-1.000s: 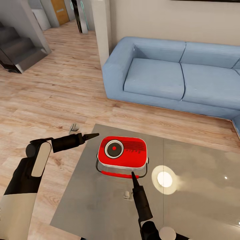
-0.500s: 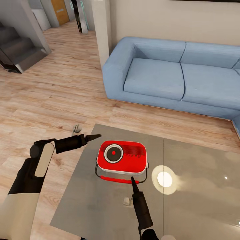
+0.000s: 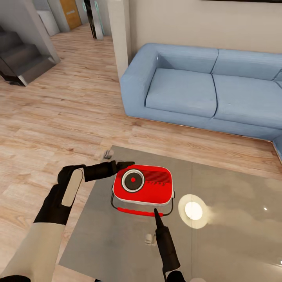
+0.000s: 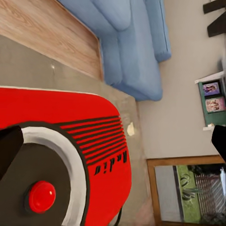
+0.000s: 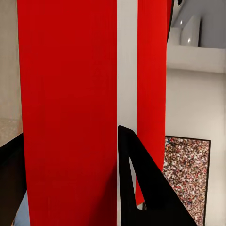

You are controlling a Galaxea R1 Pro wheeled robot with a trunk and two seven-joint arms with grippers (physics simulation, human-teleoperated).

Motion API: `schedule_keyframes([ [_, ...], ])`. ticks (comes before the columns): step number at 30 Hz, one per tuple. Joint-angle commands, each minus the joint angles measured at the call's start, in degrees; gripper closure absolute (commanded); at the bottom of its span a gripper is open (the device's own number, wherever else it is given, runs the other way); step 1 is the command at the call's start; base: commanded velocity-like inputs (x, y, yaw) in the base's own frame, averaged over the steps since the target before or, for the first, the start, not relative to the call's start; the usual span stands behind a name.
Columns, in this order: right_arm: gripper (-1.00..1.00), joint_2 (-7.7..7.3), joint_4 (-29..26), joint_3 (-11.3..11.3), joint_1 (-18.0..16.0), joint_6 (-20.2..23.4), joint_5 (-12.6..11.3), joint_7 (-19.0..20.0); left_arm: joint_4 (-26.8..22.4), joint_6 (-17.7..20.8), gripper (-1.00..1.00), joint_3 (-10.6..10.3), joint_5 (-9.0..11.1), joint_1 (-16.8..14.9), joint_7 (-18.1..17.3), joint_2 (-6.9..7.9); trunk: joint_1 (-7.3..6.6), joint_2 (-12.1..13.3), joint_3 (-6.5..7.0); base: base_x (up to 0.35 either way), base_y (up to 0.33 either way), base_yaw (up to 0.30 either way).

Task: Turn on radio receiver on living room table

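Observation:
The red radio receiver [image 3: 143, 185] is held face up by my right gripper above the glossy grey table [image 3: 109, 239], near the table's left edge, with its dial and red button [image 4: 41, 196] facing upward. Its red handle [image 3: 141, 211] curves along the near side. My left gripper [image 3: 127, 165] reaches in from the left, its tip at the radio's far-left corner; its fingers [image 4: 9, 148] stand wide apart, open, over the dial. My right gripper [image 3: 156, 212] points at the radio's near side by the handle; the fingers [image 5: 141, 188] are closed on its body.
A blue sectional sofa [image 3: 196, 90] stands beyond the table across a strip of light wood floor [image 3: 58, 117]. A wall pillar [image 3: 119, 35] rises at the sofa's left end, and grey stairs [image 3: 23, 58] lie far left. A lamp's bright reflection [image 3: 193, 211] marks the tabletop.
My left arm has swung right until its tip reached the radio's far-left corner. The radio has moved slightly toward the near left. The right gripper has drawn back a little.

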Motion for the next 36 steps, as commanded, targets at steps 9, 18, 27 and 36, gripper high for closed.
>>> schedule_keyframes([
  [9, 1.0, -0.01, -0.05, 0.01, 0.02, 0.34, 0.39, -0.02, 1.22, 0.0, -1.0, -1.2, -0.9, -0.13, 3.62, -3.13, 0.0, 0.0, 0.0, 0.0, 0.0, 0.0],
  [18, 1.0, -0.01, -0.05, -0.14, 0.02, 0.34, 0.31, 0.01, 0.67, 0.0, -1.0, -1.47, -1.01, -0.13, 4.2, -4.38, 0.0, 0.0, 0.0, 0.0, 0.0, 0.0],
  [27, 1.0, 0.01, 0.37, -0.16, 0.02, 0.34, 0.27, 0.06, 0.44, 0.0, 1.0, -1.48, -1.02, -0.13, 4.24, -4.45, 0.0, 0.0, 0.0, 0.0, 0.0, 0.0],
  [36, 1.0, -0.01, 0.47, -0.17, 0.02, 0.3, 0.21, 0.14, -0.73, 0.0, 1.0, -1.49, -1.0, -0.13, 4.24, -4.33, 0.0, 0.0, 0.0, 0.0, 0.0, 0.0],
])
